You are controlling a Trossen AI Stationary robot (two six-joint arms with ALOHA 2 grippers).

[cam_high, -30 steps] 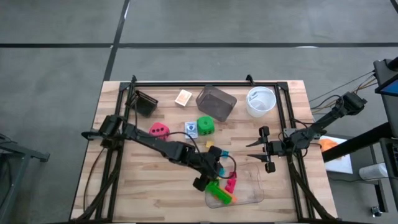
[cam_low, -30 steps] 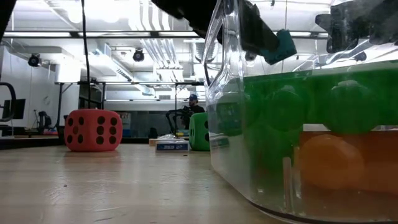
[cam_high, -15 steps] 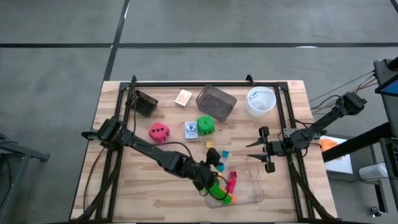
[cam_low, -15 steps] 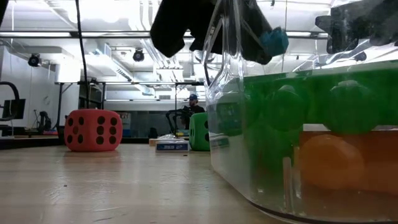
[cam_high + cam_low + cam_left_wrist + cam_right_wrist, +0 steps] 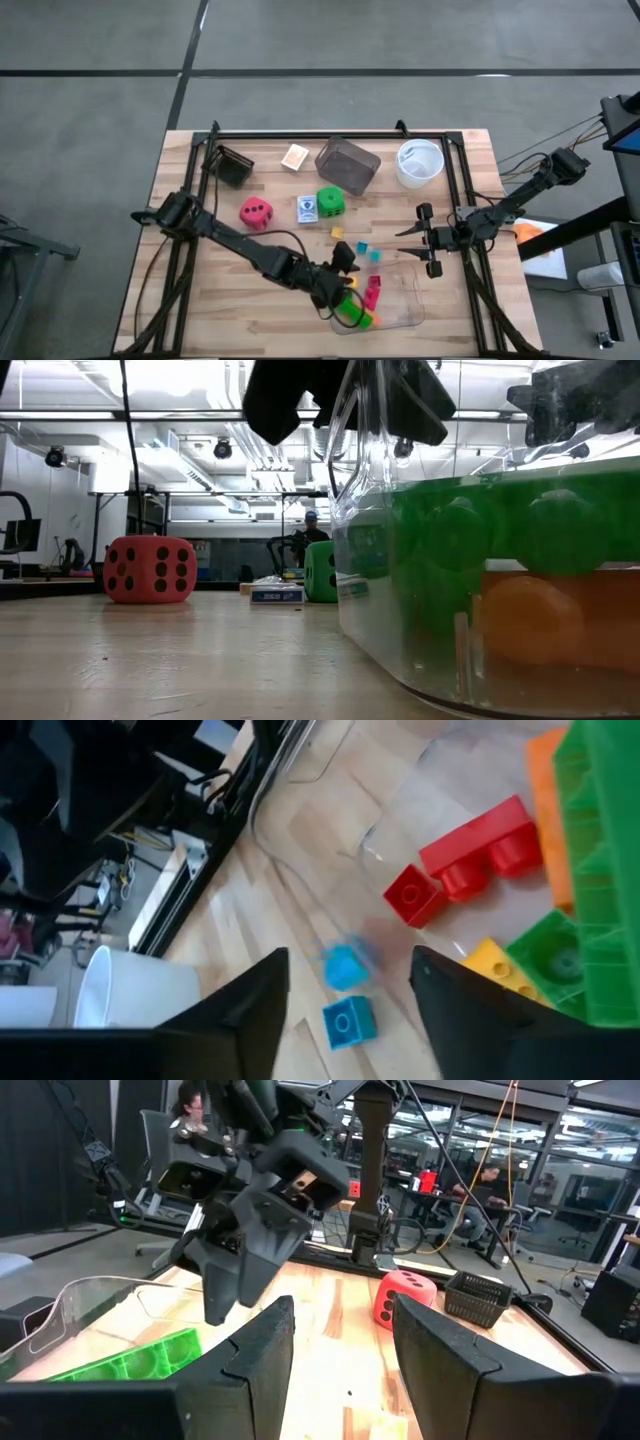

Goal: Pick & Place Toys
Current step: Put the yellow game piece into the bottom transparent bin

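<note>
My left gripper [image 5: 345,266] [image 5: 350,958] hangs open over the far left corner of the clear tray [image 5: 400,318], with nothing between its fingers. A teal brick [image 5: 345,966] shows blurred just beyond the fingers, beside a second teal brick [image 5: 348,1021] that lies on the wood. In the tray are green [image 5: 590,870], red-pink [image 5: 470,860], yellow [image 5: 495,965] and orange bricks. The pink-red die [image 5: 256,211], the green die [image 5: 330,202], the card pack [image 5: 308,208], the tan block [image 5: 295,157] and a yellow brick [image 5: 337,232] rest on the table. My right gripper [image 5: 403,240] [image 5: 340,1315] waits open to the right of the tray.
At the back stand a dark see-through box [image 5: 347,165], a white round bowl [image 5: 419,162] and a black basket [image 5: 232,167]. A black frame [image 5: 330,134] runs around the table. Bare wood lies at the near left [image 5: 230,310].
My left gripper has rolled about its own axis and risen slightly over the tray's corner. The teal brick it carried has left its fingers and dropped toward the wood next to the other teal brick. My right arm kept still.
</note>
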